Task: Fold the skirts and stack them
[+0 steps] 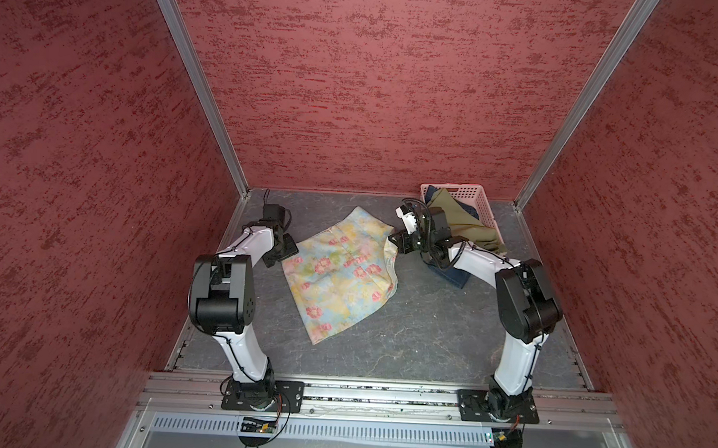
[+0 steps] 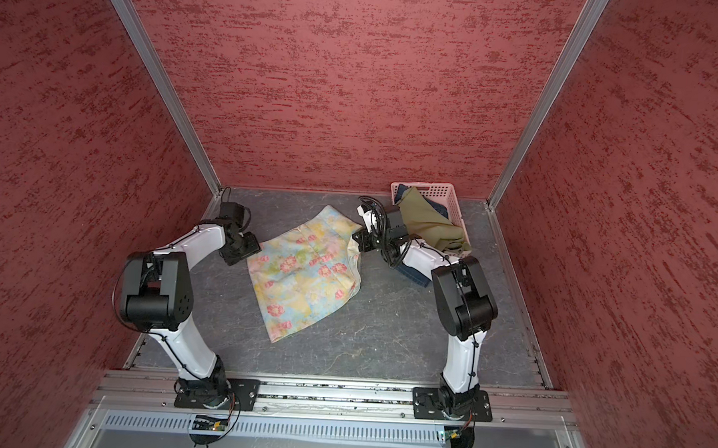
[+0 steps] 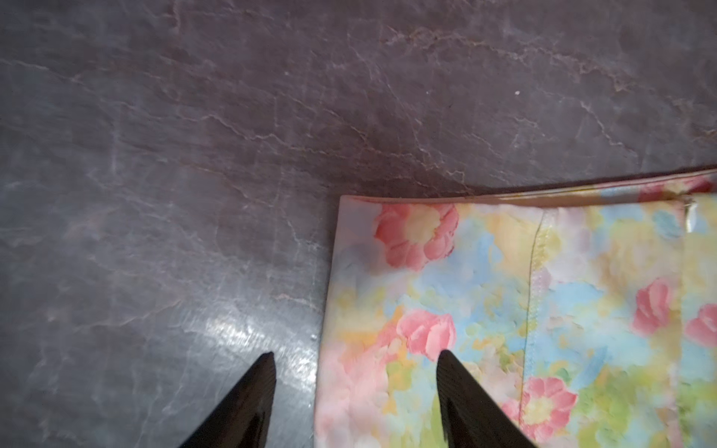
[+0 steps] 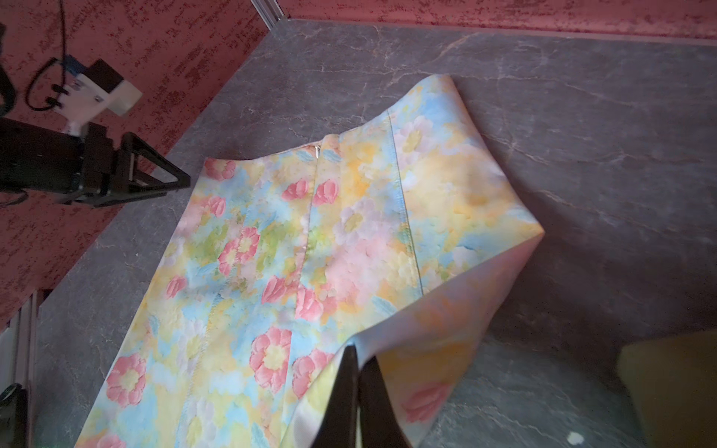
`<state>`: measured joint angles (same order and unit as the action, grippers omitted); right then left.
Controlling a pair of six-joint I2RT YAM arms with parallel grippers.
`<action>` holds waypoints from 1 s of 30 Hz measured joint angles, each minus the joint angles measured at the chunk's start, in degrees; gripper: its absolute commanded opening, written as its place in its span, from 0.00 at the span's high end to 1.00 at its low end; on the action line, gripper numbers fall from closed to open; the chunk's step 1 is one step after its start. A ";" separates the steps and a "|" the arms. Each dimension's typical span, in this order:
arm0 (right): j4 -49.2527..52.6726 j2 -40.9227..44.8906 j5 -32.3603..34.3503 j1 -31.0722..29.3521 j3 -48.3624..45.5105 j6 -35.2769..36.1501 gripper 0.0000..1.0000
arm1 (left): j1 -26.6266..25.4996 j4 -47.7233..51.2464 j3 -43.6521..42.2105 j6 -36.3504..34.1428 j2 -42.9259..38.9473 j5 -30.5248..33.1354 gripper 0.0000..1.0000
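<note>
Red textured walls (image 1: pixel 355 87) enclose the grey veined tabletop (image 1: pixel 427 332); left fingers (image 3: pixel 248 399) spread empty, right fingers (image 4: pixel 345 395) pinch the floral skirt (image 1: pixel 338 274).

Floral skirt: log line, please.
floral skirt: flat, one edge lifted | left gripper: open, at edge | right gripper: shut on lifted edge

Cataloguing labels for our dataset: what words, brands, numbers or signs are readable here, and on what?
No text can be read anywhere.
The floral skirt, olive-green skirt and pink basket: no lettering visible.
The circuit board at the front rail: any markings too small to read.
</note>
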<state>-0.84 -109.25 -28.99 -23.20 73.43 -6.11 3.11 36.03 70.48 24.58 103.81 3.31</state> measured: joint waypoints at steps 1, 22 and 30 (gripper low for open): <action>-0.09 0.15 -0.11 -0.17 0.00 -0.09 1.00 | 0.02 -0.68 -0.13 -0.13 0.39 -0.28 0.37; 1.07 0.81 1.66 -0.61 0.31 1.60 1.00 | 0.26 -3.85 -7.13 2.97 -4.44 -1.31 1.00; 4.13 -1.84 3.30 -0.61 6.51 7.30 1.00 | -0.02 1.29 -25.81 10.16 -28.85 -3.91 0.69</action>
<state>3.29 -111.09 -25.69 -23.81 79.94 1.19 3.09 37.32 44.66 34.74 74.96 -0.60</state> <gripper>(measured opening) 0.047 0.071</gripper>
